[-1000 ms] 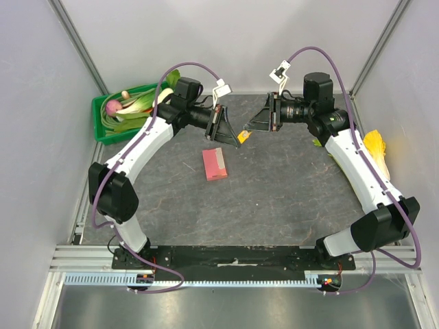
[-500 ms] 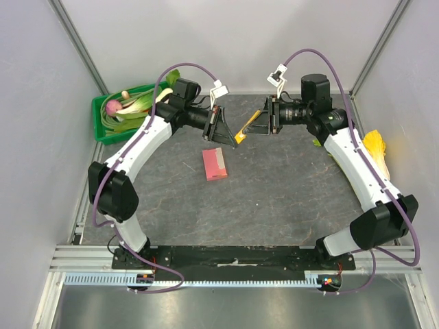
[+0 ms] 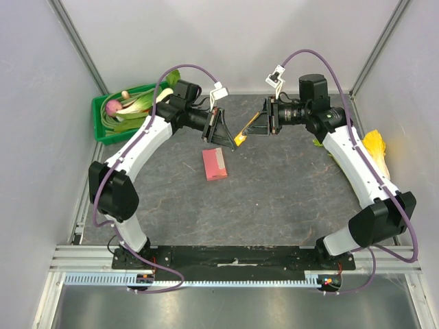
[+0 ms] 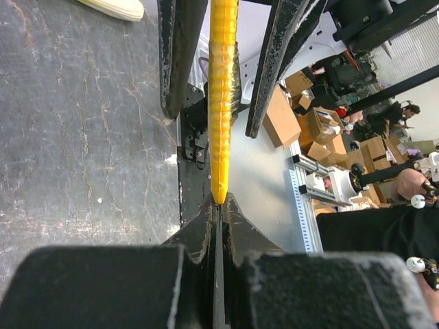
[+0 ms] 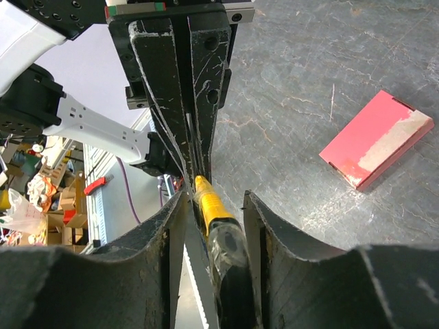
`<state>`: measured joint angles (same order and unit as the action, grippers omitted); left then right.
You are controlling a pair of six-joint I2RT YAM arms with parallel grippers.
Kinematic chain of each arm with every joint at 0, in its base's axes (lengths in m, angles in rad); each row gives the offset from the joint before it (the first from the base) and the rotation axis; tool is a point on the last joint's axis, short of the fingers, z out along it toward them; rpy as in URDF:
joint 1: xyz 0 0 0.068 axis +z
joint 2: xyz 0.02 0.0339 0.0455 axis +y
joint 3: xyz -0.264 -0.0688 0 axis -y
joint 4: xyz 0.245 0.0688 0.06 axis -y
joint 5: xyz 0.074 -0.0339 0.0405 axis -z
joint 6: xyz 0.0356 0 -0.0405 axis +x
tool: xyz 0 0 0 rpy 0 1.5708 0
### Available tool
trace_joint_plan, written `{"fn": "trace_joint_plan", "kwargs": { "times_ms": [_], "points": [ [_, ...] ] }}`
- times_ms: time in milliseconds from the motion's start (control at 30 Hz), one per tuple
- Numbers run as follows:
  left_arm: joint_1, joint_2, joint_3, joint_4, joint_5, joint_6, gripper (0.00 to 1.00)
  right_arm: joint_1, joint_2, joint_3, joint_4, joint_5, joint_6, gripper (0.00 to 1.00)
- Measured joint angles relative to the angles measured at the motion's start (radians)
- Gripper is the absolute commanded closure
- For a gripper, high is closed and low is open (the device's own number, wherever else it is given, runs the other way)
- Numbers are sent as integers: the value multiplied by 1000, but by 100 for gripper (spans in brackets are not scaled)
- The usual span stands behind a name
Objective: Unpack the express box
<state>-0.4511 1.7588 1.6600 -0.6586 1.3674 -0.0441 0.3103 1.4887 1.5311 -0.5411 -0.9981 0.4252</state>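
The express box (image 3: 215,164), a flat pink-red carton with a taped face, lies on the dark mat below both grippers; it also shows in the right wrist view (image 5: 377,137). My left gripper (image 3: 230,140) hangs above the mat, shut on one end of a yellow and black cutter (image 3: 245,128). The left wrist view shows the jaws (image 4: 218,202) pinching the tip of the cutter (image 4: 223,103). My right gripper (image 3: 252,125) faces the left one. Its fingers (image 5: 214,199) stand on either side of the cutter's black end (image 5: 230,247), with gaps showing.
A green crate (image 3: 100,123) of vegetables stands at the back left. A yellow-green leafy vegetable (image 3: 376,147) lies by the right wall. A pale vegetable (image 4: 113,7) lies on the mat beyond the left gripper. Metal frame posts stand at the back corners.
My right gripper has barely moved and still straddles the cutter. The cutter has tilted up towards it. The box has not moved.
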Motion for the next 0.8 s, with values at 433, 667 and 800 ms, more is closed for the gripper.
{"fn": "trace_joint_plan", "kwargs": {
  "times_ms": [433,667,800],
  "points": [
    [-7,27,24,-58,0,69,98,6,19,10,-6,-8,-12,66],
    [-6,36,35,-69,-3,77,98,8,19,10,-6,-27,-26,74],
    [-6,47,38,-72,-1,82,94,8,19,10,-8,-24,-35,100]
  ]
}}
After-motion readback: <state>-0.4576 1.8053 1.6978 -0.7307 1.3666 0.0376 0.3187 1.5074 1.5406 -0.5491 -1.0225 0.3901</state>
